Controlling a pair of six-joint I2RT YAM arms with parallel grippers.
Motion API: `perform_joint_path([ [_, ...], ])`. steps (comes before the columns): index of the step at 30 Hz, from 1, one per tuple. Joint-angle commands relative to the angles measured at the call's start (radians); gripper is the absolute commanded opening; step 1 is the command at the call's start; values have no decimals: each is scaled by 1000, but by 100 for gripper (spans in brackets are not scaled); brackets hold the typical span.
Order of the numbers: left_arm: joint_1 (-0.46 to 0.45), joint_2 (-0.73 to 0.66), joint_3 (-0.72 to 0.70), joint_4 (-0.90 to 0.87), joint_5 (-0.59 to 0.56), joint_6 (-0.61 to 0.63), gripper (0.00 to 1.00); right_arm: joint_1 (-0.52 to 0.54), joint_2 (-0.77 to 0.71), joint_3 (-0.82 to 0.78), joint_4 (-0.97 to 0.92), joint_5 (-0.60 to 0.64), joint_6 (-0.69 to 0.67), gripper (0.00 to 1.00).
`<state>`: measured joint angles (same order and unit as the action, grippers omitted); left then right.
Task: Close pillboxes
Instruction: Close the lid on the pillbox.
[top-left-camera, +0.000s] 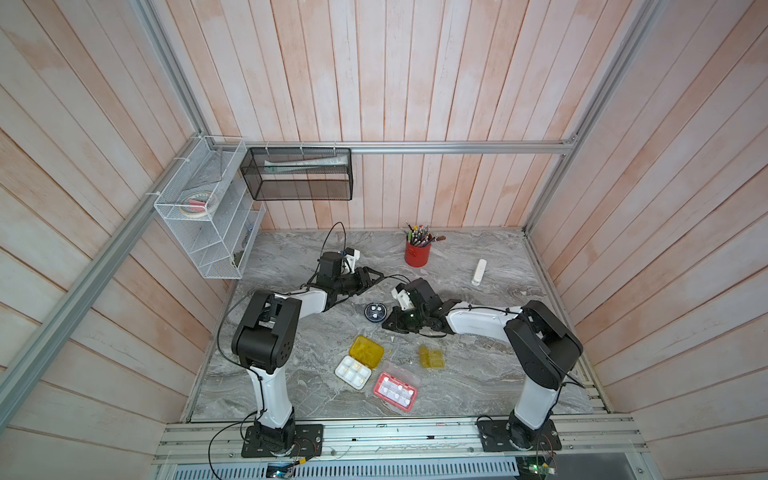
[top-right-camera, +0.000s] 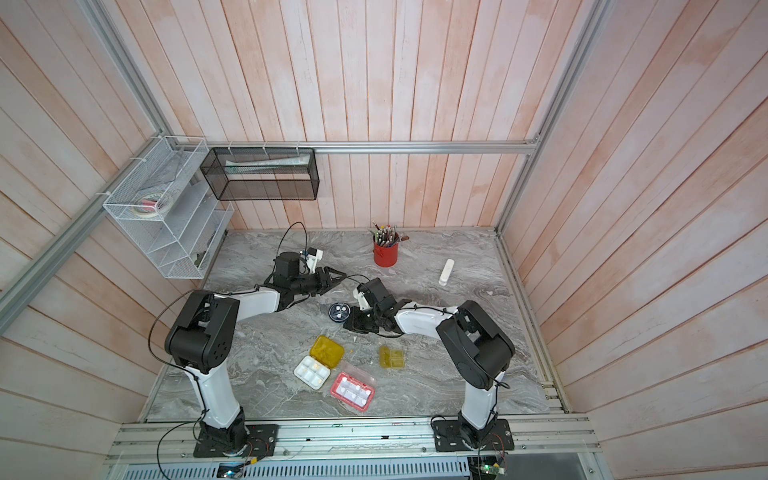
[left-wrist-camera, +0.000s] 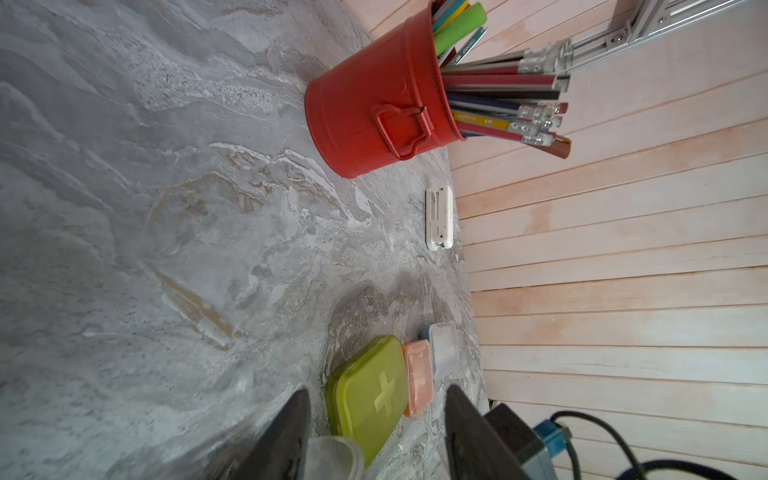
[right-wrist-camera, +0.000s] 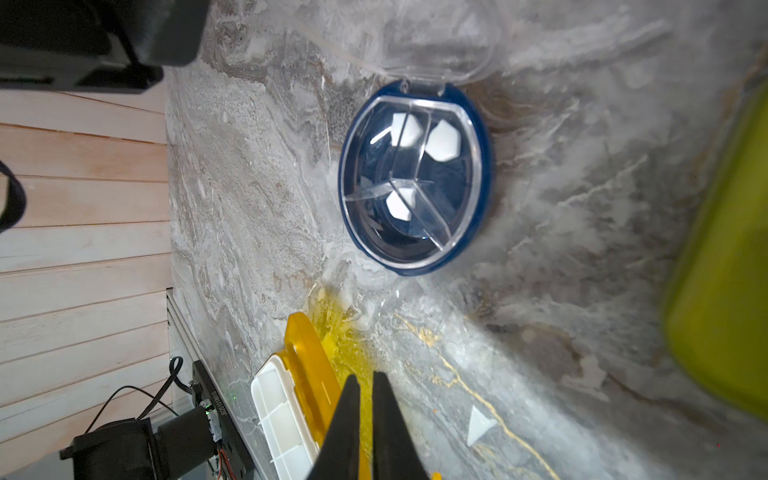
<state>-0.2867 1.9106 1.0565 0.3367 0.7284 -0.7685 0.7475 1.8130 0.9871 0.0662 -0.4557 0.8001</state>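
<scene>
Yellow box (top-left-camera: 365, 352) lies open at front-centre of the table (top-left-camera: 478, 374). Left gripper (top-left-camera: 371, 276) is at the far middle, jaws apart. In its wrist view the lime box (left-wrist-camera: 370, 395), orange box (left-wrist-camera: 417, 376) and blue box (left-wrist-camera: 444, 348) sit shut in a row ahead. Round box (top-left-camera: 375, 312) has its lid flipped open, pills inside. Right gripper (right-wrist-camera: 366, 378) is just beside it, jaws pressed together. Pink box (top-left-camera: 395, 389) is open. Olive box (top-left-camera: 432, 358) is rightmost of the open ones.

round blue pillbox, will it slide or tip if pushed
The round blue pillbox sits low and wide, so tipping seems unlikely. Holding only three white pills, it is probably light and may skid on the smooth table. Its thin clear lid likely flexes.
</scene>
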Motion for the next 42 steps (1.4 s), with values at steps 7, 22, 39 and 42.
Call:
perform_joint_path([
  [7,-5,1,0,0,9,17,54,9,48,-54,237,-66,180,3],
  [22,-6,-31,-17,-28,20,50,54,9,102,-48,236,-29,215,3],
  [39,-8,-71,-65,-45,19,77,53,13,170,53,81,92,197,0],
  [42,-8,-82,-72,-51,20,83,53,13,175,58,84,98,201,0],
])
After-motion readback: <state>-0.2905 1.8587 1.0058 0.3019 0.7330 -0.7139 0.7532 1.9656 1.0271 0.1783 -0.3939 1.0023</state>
